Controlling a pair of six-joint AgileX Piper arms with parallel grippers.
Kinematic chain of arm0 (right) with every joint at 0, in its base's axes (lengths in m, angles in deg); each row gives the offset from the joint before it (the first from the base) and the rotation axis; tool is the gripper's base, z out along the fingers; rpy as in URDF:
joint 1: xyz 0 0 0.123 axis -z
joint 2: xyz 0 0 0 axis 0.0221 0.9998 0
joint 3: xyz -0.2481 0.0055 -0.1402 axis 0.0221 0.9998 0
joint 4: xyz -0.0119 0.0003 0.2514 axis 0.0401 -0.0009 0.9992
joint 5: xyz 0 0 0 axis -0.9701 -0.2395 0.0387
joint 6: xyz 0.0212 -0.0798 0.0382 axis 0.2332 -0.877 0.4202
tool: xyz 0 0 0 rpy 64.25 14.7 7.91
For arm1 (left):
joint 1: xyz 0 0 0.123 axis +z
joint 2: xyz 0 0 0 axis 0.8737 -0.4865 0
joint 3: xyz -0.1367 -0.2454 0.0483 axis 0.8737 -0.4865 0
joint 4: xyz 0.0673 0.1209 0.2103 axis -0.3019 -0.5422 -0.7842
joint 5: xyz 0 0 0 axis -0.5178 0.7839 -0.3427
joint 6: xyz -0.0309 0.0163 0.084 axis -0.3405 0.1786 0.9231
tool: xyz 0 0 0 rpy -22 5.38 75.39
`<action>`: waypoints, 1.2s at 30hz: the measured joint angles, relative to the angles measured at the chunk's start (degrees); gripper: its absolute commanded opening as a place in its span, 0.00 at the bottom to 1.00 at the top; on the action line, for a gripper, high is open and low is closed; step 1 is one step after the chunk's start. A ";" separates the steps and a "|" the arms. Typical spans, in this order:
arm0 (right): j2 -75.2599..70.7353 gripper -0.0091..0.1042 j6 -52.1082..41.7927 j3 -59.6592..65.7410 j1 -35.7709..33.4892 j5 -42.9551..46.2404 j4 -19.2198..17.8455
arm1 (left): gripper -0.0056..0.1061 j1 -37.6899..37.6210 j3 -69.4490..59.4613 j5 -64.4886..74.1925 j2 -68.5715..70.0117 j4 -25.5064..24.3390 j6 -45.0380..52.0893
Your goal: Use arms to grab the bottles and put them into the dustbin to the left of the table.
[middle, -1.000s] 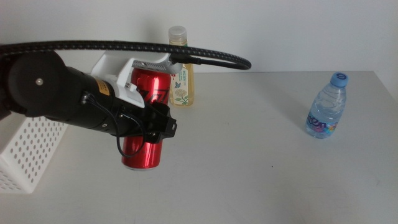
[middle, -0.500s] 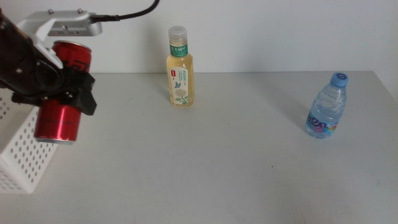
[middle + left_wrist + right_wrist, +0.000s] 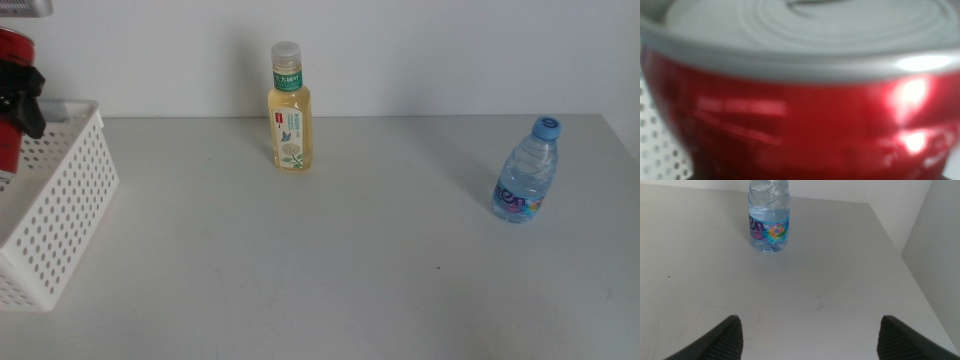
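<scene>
Overhead, the left gripper [image 3: 20, 95] shows only at the far left edge, closed on the red can [image 3: 8, 110], which it holds above the bin [image 3: 60, 200]; most of the gripper and can are cut off by the frame. That bin, white with round holes in its walls, sits at the table's [image 3: 350, 250] left side. Near the back wall the tea bottle [image 3: 288, 105] stands upright, well apart from the bin. Over toward the right edge the water bottle [image 3: 523, 180] also stands upright, its blue cap on. From the left wrist, the can [image 3: 800, 115] fills nearly the whole picture, blurred and very close, its silver rim above the red body; a bit of the bin's holed wall [image 3: 657, 150] shows past it at one corner, and the jaws themselves are hidden. From the right wrist, the right gripper [image 3: 807, 332] hangs over bare table with its jaws spread wide, gripping nothing. Ahead of it the water bottle [image 3: 769, 222] stands on the table, near but not touching, its cap out of frame.
</scene>
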 measured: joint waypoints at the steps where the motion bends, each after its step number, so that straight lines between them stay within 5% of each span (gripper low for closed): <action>1: 0.00 0.74 0.00 0.00 0.00 0.00 0.00 | 0.04 0.58 0.52 0.00 -0.59 -0.29 0.70; 12: 0.00 0.74 0.00 0.00 0.00 0.00 0.00 | 0.04 4.24 1.31 -0.12 -7.78 -7.70 3.69; 36: 0.00 0.74 0.00 0.00 0.00 -0.05 0.00 | 0.04 4.29 1.31 -7.52 -22.81 -8.13 3.87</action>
